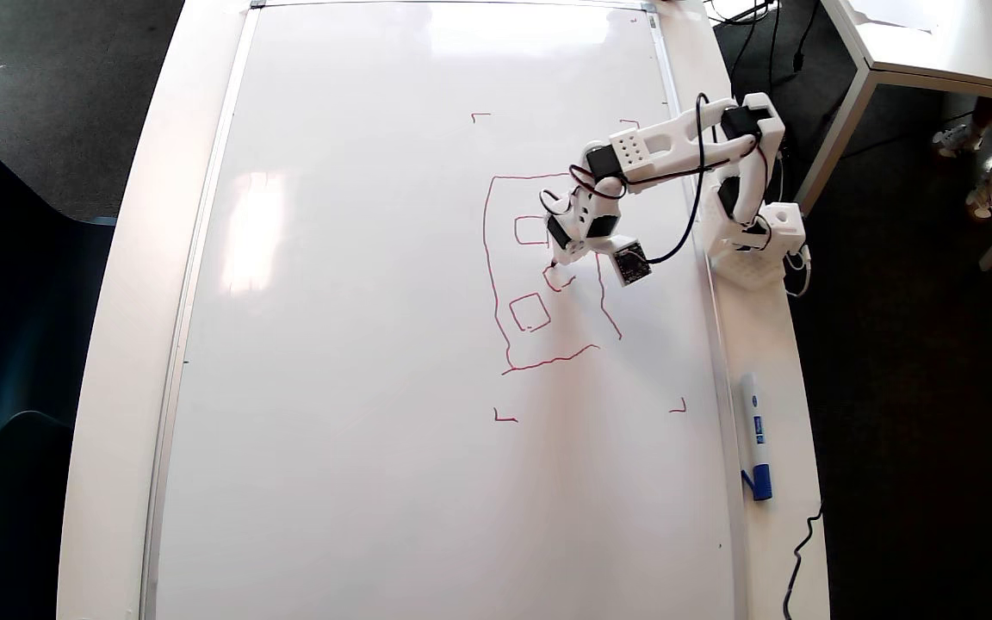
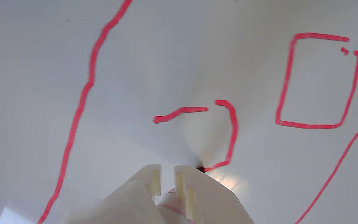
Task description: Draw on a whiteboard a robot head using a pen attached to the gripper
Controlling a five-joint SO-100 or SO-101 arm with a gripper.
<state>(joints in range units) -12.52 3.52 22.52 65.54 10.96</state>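
Observation:
The whiteboard (image 1: pixel 375 344) lies flat and fills most of the overhead view. On it is the robot head (image 1: pixel 496 284), a wobbly red outline with two closed small squares and a third, half-drawn one (image 2: pixel 233 130) inside. My white gripper (image 1: pixel 558 254) hangs over that half-drawn square, reaching in from the arm at the board's right edge. In the wrist view the gripper (image 2: pixel 166 174) is shut on the pen (image 2: pixel 173 202), whose barrel shows between the fingers. The tip touches the board at the end of the fresh red stroke.
Small red corner marks (image 1: pixel 505 418) frame the drawing area. A blue-capped marker (image 1: pixel 754 439) lies on the white ledge right of the board, below the arm's base (image 1: pixel 754 250). A smaller white table (image 1: pixel 935 43) and someone's feet are at the top right; dark chairs stand left.

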